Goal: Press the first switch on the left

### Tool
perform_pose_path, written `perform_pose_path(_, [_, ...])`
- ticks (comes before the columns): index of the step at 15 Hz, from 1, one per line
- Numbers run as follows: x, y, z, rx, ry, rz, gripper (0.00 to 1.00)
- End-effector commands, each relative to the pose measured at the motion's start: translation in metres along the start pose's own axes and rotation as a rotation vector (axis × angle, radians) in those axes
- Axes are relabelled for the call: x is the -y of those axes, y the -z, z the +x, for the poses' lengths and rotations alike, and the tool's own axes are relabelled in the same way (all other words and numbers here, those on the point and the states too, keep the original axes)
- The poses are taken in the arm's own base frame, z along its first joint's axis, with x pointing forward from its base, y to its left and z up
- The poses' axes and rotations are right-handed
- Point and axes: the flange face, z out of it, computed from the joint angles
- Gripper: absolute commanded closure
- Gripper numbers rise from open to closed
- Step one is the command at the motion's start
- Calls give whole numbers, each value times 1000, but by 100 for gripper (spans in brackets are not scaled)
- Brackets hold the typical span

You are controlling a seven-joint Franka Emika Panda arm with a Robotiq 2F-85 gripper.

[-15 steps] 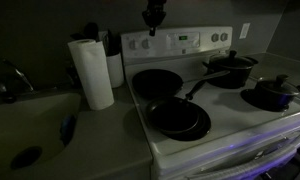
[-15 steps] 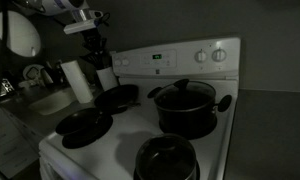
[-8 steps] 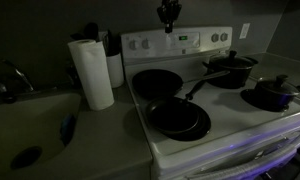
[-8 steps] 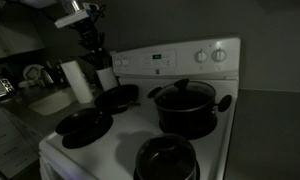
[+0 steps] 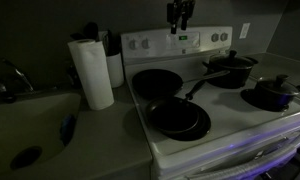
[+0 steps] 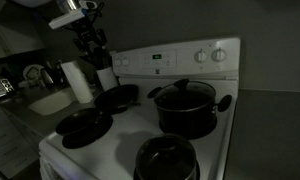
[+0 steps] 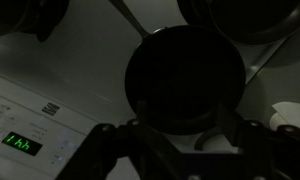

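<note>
The first switch (image 5: 133,44) is a small pale round knob at the end of the white stove back panel (image 5: 180,41), next to a second knob. My gripper (image 5: 179,14) hangs above the panel's middle, over the display and well to the side of that knob. In an exterior view the gripper (image 6: 91,40) shows dark above the panel's middle. In the wrist view the gripper (image 7: 173,140) is open with its two fingers spread wide and nothing between them. A black frying pan (image 7: 185,85) lies beyond them, and the green display (image 7: 20,143) glows at the lower left.
The stovetop carries a skillet (image 5: 155,82), a frying pan (image 5: 180,118) and two lidded pots (image 5: 230,68) (image 5: 275,92). A paper towel roll (image 5: 91,73) stands beside the stove, with a sink (image 5: 30,125) beyond it. A white wall plate (image 5: 246,31) sits behind the panel.
The gripper has moved sideways along the back panel, away from the end knobs toward the display, and its fingers have spread apart.
</note>
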Motion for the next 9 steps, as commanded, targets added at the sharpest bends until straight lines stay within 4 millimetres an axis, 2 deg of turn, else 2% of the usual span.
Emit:
perform_pose_path(1, [-7, -9, -34, -43, -48, 63, 1])
perform_pose_path(9, [-14, -22, -64, -149, -149, 145, 0])
